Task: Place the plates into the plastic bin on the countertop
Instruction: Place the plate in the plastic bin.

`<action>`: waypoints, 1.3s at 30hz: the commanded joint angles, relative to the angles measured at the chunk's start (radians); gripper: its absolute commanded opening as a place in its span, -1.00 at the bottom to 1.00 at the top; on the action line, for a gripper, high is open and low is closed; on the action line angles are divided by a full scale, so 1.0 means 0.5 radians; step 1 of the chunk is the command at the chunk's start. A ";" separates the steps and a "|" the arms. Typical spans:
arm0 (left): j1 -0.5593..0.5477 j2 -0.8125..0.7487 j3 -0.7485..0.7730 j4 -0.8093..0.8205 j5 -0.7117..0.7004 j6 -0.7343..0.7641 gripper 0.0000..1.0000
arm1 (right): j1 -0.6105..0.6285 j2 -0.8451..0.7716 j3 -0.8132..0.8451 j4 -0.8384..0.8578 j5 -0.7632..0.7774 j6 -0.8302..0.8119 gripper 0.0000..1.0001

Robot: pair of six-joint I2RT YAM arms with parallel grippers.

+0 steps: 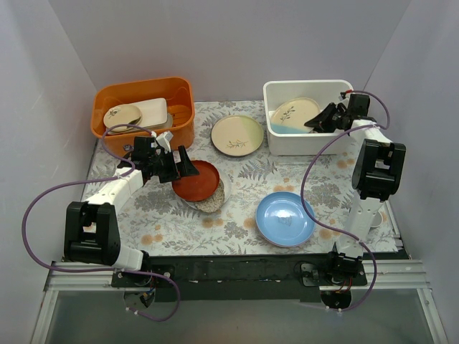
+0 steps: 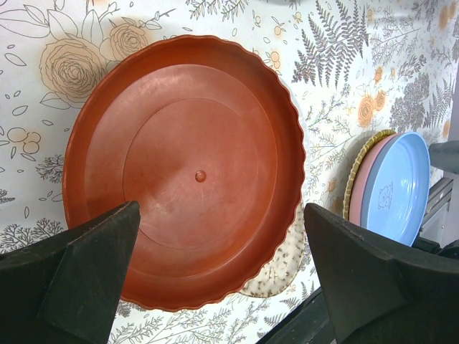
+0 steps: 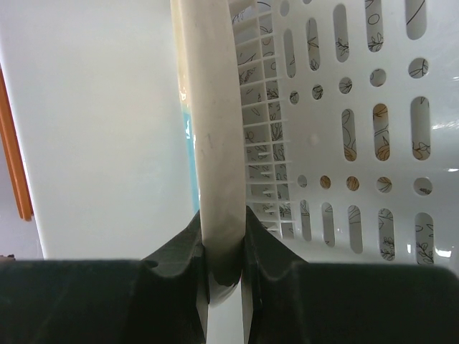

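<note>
In the white plastic bin [image 1: 336,142] is a cream plate with a leaf sprig [image 1: 294,111] and a pale blue section [image 1: 281,130]. My right gripper [image 1: 317,122] is shut on that cream plate's rim [image 3: 215,129], above the bin's slotted floor [image 3: 358,107]. My left gripper [image 1: 183,167] hangs open over a dark red scalloped plate [image 2: 186,158], its fingers [image 2: 79,287] spread wide and touching nothing. The red plate lies on a speckled plate [image 2: 287,261]. A cream-and-pale plate [image 1: 237,135] and a blue plate [image 1: 285,218] lie on the countertop [image 1: 244,183].
An orange tub [image 1: 143,97] holding cream dishes stands at the back left. In the left wrist view the blue plate [image 2: 398,190] tops a pink one [image 2: 366,179] and a yellow rim [image 2: 353,179]. The countertop's black front edge [image 1: 237,266] runs between the arm bases.
</note>
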 commanded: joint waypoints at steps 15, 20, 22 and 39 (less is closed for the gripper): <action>-0.009 -0.049 0.025 -0.027 -0.023 0.031 0.96 | -0.033 -0.083 0.229 -0.175 0.135 -0.235 0.26; -0.009 -0.052 0.025 -0.027 -0.011 0.031 0.96 | -0.030 -0.092 0.290 -0.270 0.185 -0.275 0.32; -0.009 -0.055 0.025 -0.027 -0.011 0.031 0.96 | -0.030 -0.104 0.306 -0.288 0.218 -0.284 0.34; -0.009 -0.064 0.022 -0.027 0.008 0.034 0.96 | -0.030 -0.313 0.389 -0.365 0.357 -0.306 0.82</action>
